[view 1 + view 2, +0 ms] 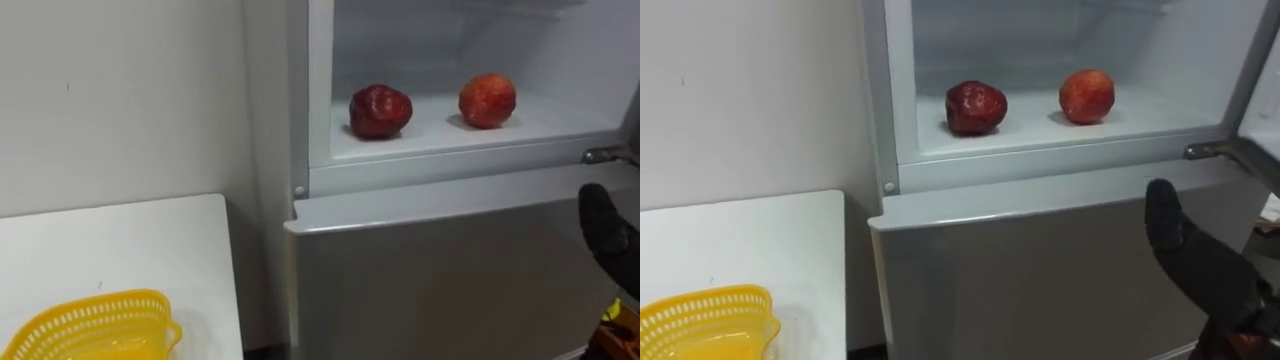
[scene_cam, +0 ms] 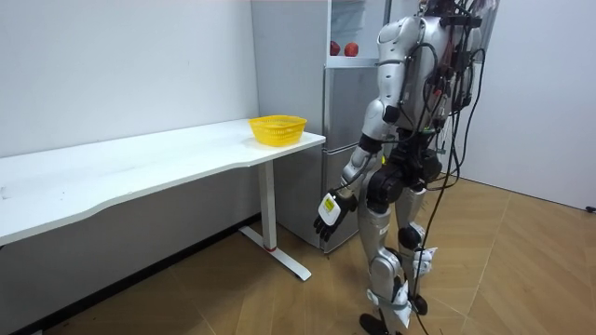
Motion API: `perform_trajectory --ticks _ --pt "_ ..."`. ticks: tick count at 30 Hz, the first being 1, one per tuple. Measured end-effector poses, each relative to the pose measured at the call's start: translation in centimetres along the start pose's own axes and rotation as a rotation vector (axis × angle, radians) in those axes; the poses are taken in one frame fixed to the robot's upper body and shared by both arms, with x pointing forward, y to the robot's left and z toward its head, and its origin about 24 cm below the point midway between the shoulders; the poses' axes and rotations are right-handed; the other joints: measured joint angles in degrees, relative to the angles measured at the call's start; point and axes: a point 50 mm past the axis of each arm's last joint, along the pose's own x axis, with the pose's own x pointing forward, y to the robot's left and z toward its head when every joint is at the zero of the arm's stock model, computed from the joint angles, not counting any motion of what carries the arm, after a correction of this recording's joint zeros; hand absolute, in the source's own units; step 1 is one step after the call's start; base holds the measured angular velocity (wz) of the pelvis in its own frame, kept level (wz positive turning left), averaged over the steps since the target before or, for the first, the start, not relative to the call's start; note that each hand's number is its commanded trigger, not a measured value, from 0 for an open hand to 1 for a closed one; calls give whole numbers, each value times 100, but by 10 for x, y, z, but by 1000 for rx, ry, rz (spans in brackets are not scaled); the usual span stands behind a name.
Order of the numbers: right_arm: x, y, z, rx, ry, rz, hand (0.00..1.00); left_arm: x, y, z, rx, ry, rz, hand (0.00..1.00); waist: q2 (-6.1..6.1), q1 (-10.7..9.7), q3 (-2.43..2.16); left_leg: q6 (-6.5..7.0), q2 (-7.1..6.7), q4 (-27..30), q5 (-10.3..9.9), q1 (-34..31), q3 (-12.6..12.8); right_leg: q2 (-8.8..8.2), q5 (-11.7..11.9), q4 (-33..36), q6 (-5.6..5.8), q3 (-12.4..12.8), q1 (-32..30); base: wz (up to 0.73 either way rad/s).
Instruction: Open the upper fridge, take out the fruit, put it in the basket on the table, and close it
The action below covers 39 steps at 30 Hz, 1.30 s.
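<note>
While I hold my right hand (image 1: 1200,265) up in front of the fridge's lower door (image 1: 1040,280), its dark fingers stand straight and close together, gripping nothing. Their tips point up toward the open upper compartment (image 1: 1040,135). On that compartment's white floor, above and left of the hand, sit the two fruits. The orange-red fruit (image 1: 1086,96) is the nearer to the hand, and the dark red fruit (image 1: 976,108) lies further left, apart from it. In the room view my left hand (image 2: 328,212) hangs low beside the thigh, fingers relaxed and empty. Left of the fridge stands the white bench (image 1: 120,250), with a yellow basket (image 1: 95,325) near its fridge-side end.
</note>
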Motion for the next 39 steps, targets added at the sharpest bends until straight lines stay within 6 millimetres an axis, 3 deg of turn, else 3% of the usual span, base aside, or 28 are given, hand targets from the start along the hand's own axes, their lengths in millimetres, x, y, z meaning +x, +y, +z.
perform_trajectory --ticks 5,15,21,32,39 --pt "7 5 1 17 -24 26 0 1 0 4 10 -5 -11 0 -40 112 1 -1 -4 17 1 -7 -82 -18 2 0 -2 -87 16 5" --pt "39 37 -11 45 -42 150 0 7 2 24 57 -38 -21 0 -171 489 112 -44 1 32 35 11 -363 -42 26 -110 -21 -448 187 15" --pt "45 47 -24 14 22 201 0 9 2 31 102 -38 -38 0 -199 655 106 -46 0 62 36 -78 -572 -59 26 -111 -21 -638 181 15" --pt "69 58 -8 64 -46 175 0 9 4 34 134 -41 -44 0 -232 884 85 -49 2 61 38 23 -772 -36 26 -204 -21 -703 332 2" --pt "74 71 -22 55 23 281 0 8 8 30 137 -30 -35 0 -290 927 119 -49 1 55 38 70 -952 -32 26 -215 -21 -732 411 5"
